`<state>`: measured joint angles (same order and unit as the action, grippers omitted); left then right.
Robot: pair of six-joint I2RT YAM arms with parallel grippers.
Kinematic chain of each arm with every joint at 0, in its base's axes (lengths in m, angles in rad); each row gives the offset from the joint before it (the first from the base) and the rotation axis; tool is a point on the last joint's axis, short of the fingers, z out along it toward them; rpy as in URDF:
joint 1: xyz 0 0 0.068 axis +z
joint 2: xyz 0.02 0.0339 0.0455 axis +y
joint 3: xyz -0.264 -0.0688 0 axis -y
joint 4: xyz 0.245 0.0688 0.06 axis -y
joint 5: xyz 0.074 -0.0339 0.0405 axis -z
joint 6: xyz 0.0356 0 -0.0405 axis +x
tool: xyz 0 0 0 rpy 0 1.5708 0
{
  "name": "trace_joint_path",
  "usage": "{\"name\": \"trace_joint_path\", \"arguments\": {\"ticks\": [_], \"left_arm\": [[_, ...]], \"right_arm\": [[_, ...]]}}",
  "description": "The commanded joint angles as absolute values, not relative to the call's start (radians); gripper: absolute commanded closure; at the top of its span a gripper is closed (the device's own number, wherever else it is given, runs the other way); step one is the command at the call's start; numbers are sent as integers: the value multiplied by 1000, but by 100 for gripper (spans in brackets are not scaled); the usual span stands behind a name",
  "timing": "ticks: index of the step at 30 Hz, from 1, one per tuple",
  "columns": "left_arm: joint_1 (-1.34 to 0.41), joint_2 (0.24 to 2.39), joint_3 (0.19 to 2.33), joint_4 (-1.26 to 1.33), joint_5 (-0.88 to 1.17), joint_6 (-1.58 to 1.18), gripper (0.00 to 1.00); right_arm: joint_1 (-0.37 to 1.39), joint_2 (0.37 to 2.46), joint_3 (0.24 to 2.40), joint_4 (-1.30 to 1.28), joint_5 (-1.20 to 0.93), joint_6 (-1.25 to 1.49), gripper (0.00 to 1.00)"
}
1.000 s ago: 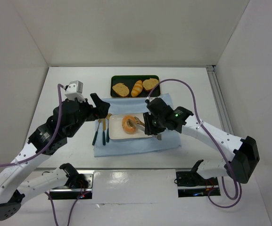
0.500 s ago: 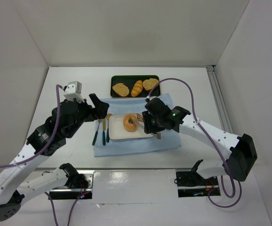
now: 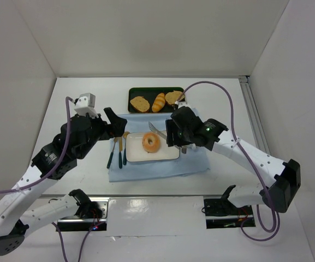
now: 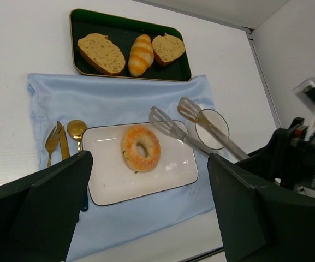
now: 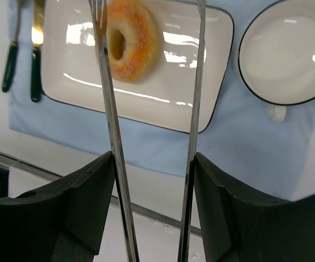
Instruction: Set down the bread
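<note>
The bread [image 3: 150, 142], a golden-orange ring, lies flat on the white rectangular plate [image 3: 168, 154]. It also shows in the left wrist view [image 4: 141, 148] and the right wrist view [image 5: 129, 41]. My right gripper [image 3: 178, 139] is part open and holds metal tongs [image 3: 156, 130]. The tong arms [image 5: 105, 82] stand spread apart above the plate and hold nothing. The tong tips hover just right of and above the bread [image 4: 171, 126]. My left gripper [image 3: 116, 124] is open and empty, left of the plate above the cutlery.
A dark green tray [image 3: 132, 91] at the back holds two toast slices and a golden roll. A white cup [image 4: 212, 128] stands right of the plate. Gold cutlery with green handles [image 3: 119, 153] lies left of the plate. A blue cloth [image 3: 146, 169] lies underneath.
The tongs have let go of the bread and lifted up and back. The bread has gone from tilted in the tongs to lying flat on the plate. The left arm has not moved.
</note>
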<state>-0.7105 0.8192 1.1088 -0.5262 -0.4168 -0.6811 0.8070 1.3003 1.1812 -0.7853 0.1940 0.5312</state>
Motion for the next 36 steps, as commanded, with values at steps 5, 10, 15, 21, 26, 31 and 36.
{"name": "trace_joint_path", "arguments": {"ticks": [5, 10, 15, 21, 26, 31, 36], "left_arm": [[-715, 834, 1152, -512, -416, -672, 0], [-715, 834, 1152, -503, -416, -663, 0], [-715, 834, 1152, -503, -425, -653, 0], [-715, 824, 1134, -503, -425, -653, 0], [-715, 833, 1143, -512, -425, -653, 0], [-715, 833, 1143, -522, -425, -663, 0], [-715, 833, 1134, -522, -425, -672, 0]], "right_arm": [[785, 1252, 1348, -818, 258, 532, 35], [726, 1281, 1405, -844, 307, 473, 35], [611, 1316, 1477, -805, 321, 399, 35], [483, 1384, 1539, -720, 316, 276, 35], [351, 1420, 1559, -681, 270, 226, 35], [264, 1420, 1546, -652, 258, 196, 35], [206, 1453, 1496, -641, 292, 207, 35]]}}
